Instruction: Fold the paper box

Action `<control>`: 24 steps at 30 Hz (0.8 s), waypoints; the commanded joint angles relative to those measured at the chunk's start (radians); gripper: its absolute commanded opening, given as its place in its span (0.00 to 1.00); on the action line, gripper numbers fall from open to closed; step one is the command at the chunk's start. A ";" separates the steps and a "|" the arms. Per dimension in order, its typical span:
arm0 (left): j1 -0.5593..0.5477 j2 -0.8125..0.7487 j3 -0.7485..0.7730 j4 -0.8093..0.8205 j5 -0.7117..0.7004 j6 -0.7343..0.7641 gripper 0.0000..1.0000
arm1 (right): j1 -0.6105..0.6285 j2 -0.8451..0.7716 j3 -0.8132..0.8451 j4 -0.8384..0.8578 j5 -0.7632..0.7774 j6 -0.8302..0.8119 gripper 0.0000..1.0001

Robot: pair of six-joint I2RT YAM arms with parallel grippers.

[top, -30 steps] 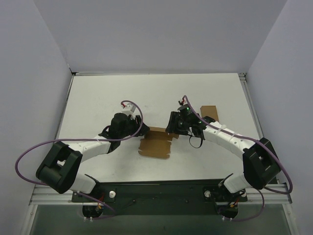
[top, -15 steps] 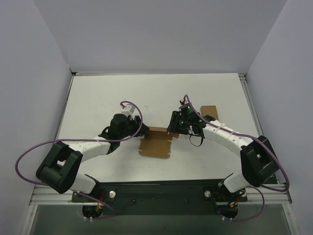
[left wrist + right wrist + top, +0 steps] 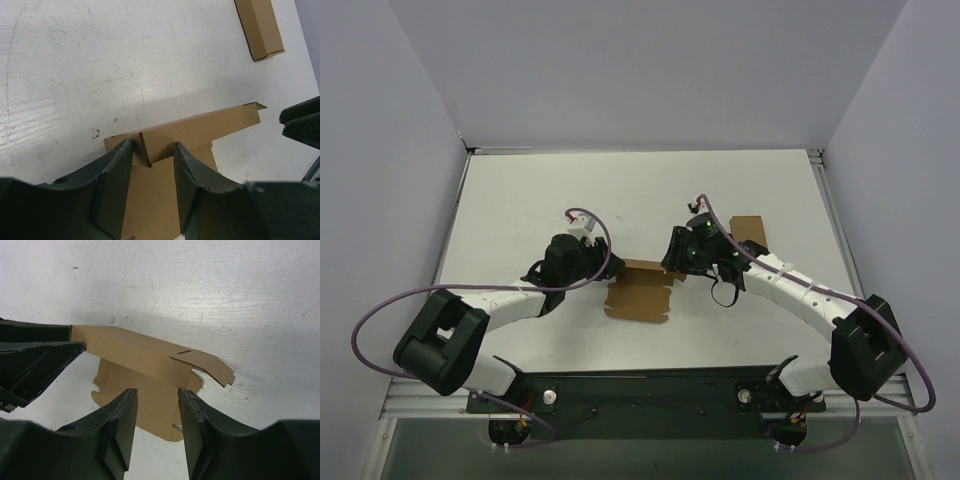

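Nearest you, in the left wrist view, your left gripper (image 3: 151,160) has its dark jaws parted. The end edge of a raised panel of the paper box (image 3: 200,131) sits in the gap, with space on both sides, so nothing is pinched. In the right wrist view, your right gripper (image 3: 156,402) is parted too, poised over the box's flat lower panel and clamping nothing.

The box lies mid-table between the two grippers, partly folded. It is thin, matte brown kraft card, with one long panel lifted along a crease and the rest flat. The right wrist view gives you a cut slot, a notched tab at the raised panel's far end and curved flap edges, which the top view cannot resolve.

The white table (image 3: 520,200) is scuffed and scratched. Farther off, beyond your right gripper, a narrow plain cardboard box (image 3: 748,228) lies folded, apart from the first.
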 commanded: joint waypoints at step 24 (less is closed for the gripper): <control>0.002 -0.040 -0.030 0.036 0.004 -0.005 0.47 | 0.027 0.140 0.076 -0.023 0.009 0.011 0.37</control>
